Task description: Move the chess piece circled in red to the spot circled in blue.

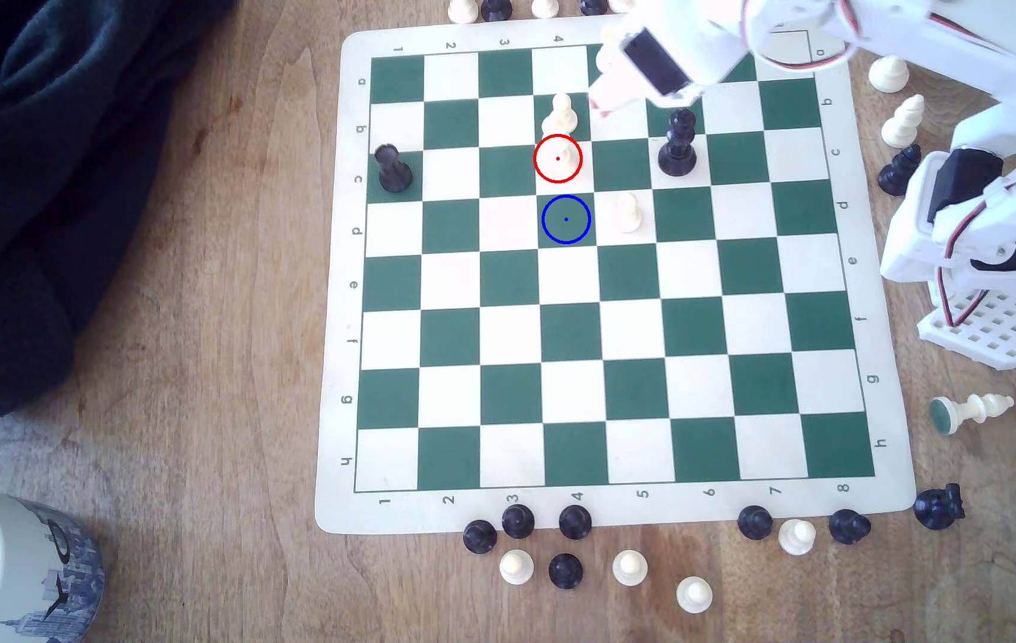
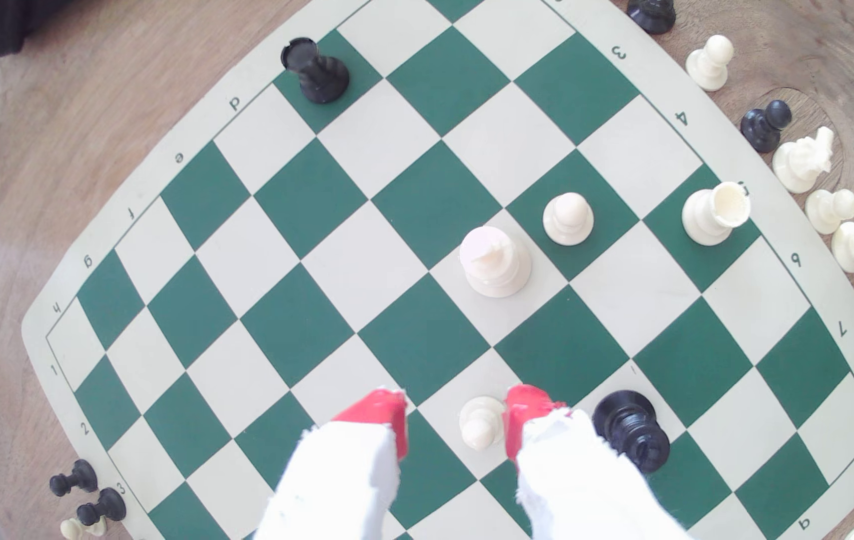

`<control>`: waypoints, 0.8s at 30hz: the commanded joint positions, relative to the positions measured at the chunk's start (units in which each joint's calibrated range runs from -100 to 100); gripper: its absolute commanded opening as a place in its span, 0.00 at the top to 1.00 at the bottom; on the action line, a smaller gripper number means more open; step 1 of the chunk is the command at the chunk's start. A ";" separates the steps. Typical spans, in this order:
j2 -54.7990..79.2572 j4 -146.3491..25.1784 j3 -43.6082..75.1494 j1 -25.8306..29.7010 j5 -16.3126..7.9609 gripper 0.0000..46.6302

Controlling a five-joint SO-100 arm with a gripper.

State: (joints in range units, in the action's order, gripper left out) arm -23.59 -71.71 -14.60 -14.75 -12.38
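Observation:
The red ring point(image 1: 558, 159) is drawn on a cream board square. The piece on that square is a tall cream crowned piece point(image 2: 495, 259), and its slim stem point(image 1: 564, 151) shows inside the ring. A cream pawn point(image 2: 567, 218) stands on the green square just behind it. The spot circled in blue point(image 1: 566, 219) is the bare green square point(image 2: 424, 337) just in front of the ringed one. My gripper point(image 1: 599, 105) hovers open, to the exterior view's right of the ringed piece. Its red-tipped fingers point(image 2: 523, 415) hold nothing. Another cream pawn point(image 2: 482, 426) on the board shows through the gap.
A black king point(image 1: 677, 142) stands just in front of the gripper in the exterior view, a black rook point(image 1: 394, 168) at the board's left edge. Loose pieces line the board's near, far and right sides. A mug point(image 1: 10, 556) and dark cloth point(image 1: 29, 185) lie to the left.

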 commanded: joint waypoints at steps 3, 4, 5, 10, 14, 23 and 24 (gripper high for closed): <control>5.76 2.34 7.71 -0.78 -0.15 0.74; 7.46 3.33 7.98 -0.93 -0.15 0.72; 8.39 3.49 8.25 -0.93 -0.15 0.71; 14.76 5.29 11.42 -1.56 -0.15 0.70; 18.32 7.26 12.33 -1.64 -0.15 0.69; 24.01 8.98 13.96 -3.05 0.15 0.67; 24.35 8.98 13.96 -3.12 0.15 0.67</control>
State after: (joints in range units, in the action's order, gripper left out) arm 1.05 -63.43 -5.92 -16.74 -12.38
